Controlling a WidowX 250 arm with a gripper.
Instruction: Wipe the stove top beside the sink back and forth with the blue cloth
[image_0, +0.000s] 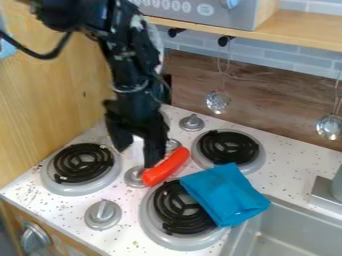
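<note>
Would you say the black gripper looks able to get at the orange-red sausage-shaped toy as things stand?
Probably yes: the black gripper hangs open right by the orange-red toy, and nothing lies on it, though the blue cloth sits close on one side.

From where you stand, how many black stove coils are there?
3 visible: the left coil, the back right coil, and the front right coil, partly under the blue cloth. Another may be hidden behind the gripper.
</note>
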